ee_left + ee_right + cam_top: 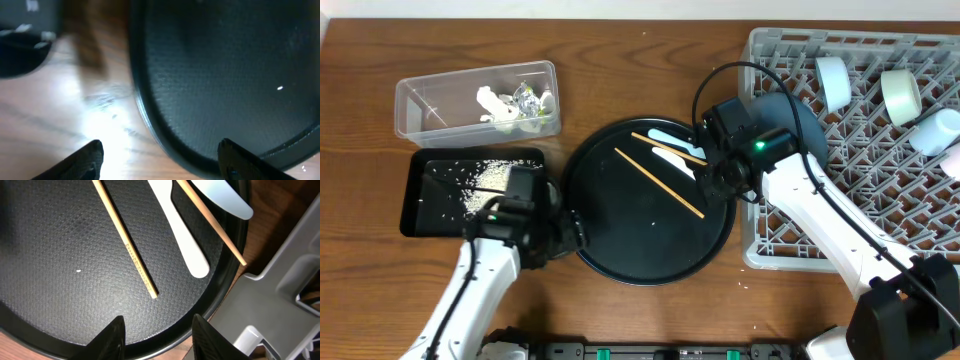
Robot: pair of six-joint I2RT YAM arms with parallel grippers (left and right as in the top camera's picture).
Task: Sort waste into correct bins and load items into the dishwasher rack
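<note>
Grey rack (880,170) sits just beside the right gripper (708,182) overhead. Left wrist: the left gripper (160,157) has its fingers apart, the round tray (210,75) rim between them. Right wrist: fingers apart, empty; a chopstick (127,245) and knife (182,235) lie just ahead.

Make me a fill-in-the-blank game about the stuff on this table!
____ thin wooden chopsticks lie on the large round black tray. The crumpled white tissue pieces sit inside the ____ rectangular plastic tub. The loose white rice grains lie in the shallow ____ rectangular tray.
Missing words: two; clear; black.
</note>
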